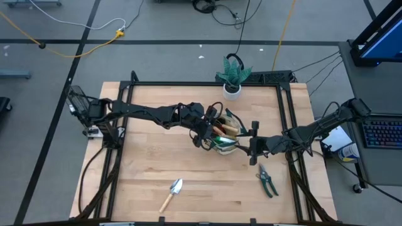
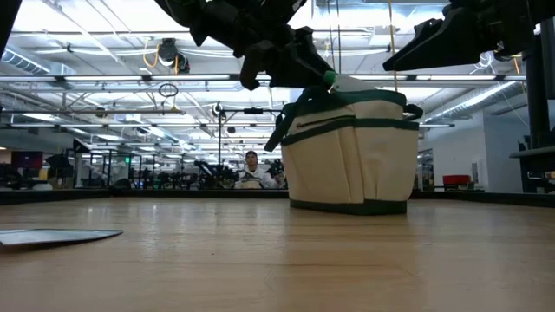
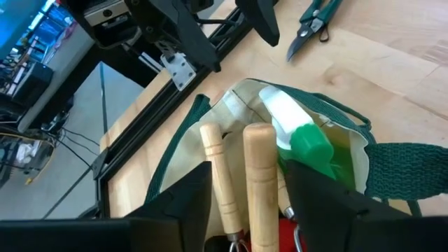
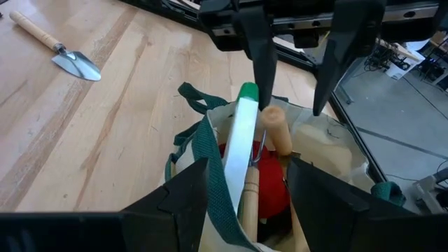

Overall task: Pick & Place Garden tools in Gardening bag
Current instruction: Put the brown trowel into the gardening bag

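Tools (image 3: pixel 259 175) in bag (image 1: pixel 221 143), shears (image 1: pixel 267 182) right, trowel (image 1: pixel 172 192) seemingly nearer front

No legible txt, labels or nos. anywhere.

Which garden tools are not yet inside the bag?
Two: the trowel lying near the table's front edge, and the shears on the table right of the bag. The other wooden handles stand inside the bag.
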